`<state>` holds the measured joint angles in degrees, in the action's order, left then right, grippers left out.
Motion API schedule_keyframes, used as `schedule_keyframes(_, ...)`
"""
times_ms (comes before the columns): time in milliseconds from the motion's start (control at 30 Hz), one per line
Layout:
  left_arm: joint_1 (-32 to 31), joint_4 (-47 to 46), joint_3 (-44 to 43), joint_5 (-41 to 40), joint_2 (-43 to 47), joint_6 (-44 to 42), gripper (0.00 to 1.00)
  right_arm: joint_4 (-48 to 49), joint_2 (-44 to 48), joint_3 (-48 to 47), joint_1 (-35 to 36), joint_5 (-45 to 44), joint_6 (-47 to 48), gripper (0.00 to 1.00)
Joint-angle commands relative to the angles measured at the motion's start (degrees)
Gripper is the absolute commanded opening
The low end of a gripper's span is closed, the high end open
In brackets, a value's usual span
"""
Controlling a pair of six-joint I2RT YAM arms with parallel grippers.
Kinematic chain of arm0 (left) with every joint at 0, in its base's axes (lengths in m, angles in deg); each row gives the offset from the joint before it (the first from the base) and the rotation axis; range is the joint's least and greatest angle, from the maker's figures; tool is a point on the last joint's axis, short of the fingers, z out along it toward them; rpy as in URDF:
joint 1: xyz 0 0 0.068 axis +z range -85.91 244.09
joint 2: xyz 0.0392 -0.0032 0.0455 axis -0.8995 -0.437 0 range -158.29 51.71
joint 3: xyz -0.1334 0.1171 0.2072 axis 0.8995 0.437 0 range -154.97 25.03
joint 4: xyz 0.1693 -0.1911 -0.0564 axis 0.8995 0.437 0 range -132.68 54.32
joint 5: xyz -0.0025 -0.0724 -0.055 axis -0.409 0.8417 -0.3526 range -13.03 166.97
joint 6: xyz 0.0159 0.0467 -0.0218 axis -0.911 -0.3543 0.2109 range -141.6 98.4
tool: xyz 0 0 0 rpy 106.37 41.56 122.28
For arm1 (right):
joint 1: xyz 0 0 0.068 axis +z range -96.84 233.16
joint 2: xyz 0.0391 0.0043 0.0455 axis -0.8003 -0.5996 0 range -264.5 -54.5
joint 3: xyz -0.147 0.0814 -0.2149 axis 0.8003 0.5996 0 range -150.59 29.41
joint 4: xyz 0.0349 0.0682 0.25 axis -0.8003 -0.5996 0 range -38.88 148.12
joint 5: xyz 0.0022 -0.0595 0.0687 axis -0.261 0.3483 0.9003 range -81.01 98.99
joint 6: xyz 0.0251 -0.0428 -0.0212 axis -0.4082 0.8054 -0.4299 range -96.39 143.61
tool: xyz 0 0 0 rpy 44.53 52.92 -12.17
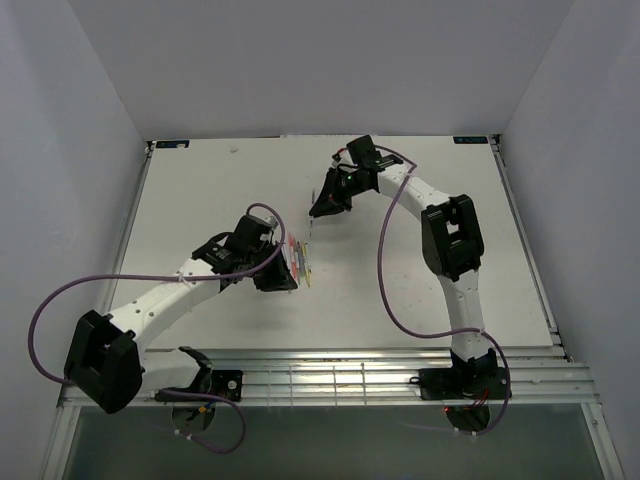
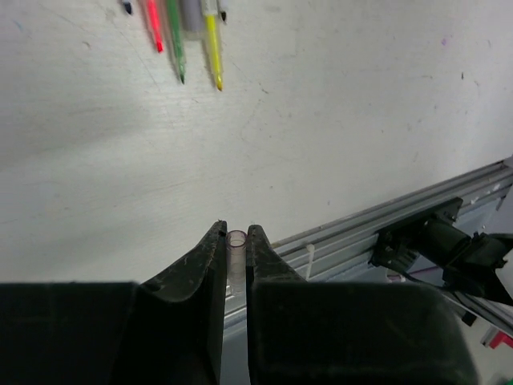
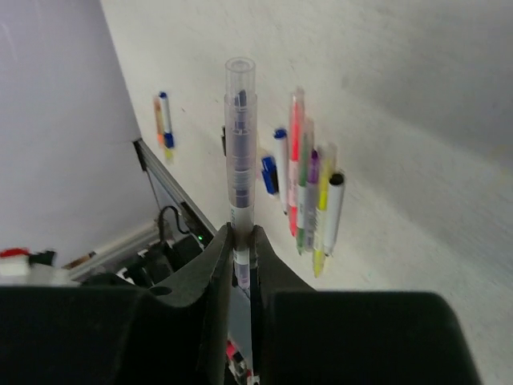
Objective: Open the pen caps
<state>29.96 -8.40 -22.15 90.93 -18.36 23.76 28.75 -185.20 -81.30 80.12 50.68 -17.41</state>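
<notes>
The left gripper [image 2: 233,234] is shut tight on a small clear pen cap [image 2: 236,243], whose long axis runs in line with the fingers and whose open mouth faces away from the wrist, seen against the railed edge of the table [image 2: 345,104]. Farther off on the table, a red pen [image 2: 152,22], a green pen [image 2: 175,40] and a yellow pen [image 2: 213,48] lie side by side, bare tips pointing toward that gripper. The right gripper [image 3: 240,234] clamps the middle part of a clear-barrelled pen [image 3: 240,152], its length running crosswise to the fingers, above the row of pens [image 3: 309,188]
</notes>
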Motion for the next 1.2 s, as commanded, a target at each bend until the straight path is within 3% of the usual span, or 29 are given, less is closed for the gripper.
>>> schedule_keyframes(0, 1.95, 5.70, -4.75, -6.12, -2.87, -3.17, 0.00, -5.78, 7.29, 4.62, 0.73, -2.49, 10.66, 0.08)
schedule_keyframes(133, 5.21, 5.45, -3.80, -9.38, -4.47, -4.85, 0.00, -6.15, 12.99, 14.97, 0.81, -3.11, 14.12, 0.08)
schedule_keyframes(400, 14.08, 6.32, -1.95, -12.37, -8.42, -5.81, 0.00, -6.32, 16.26, 24.22, 2.74, -3.72, 16.93, 0.08)
schedule_keyframes(1167, 20.15, 5.00, -9.15, -20.37, -24.32, -11.27, 0.03, -9.04, 8.44, 20.19, 4.33, -1.61, 18.25, 0.08)
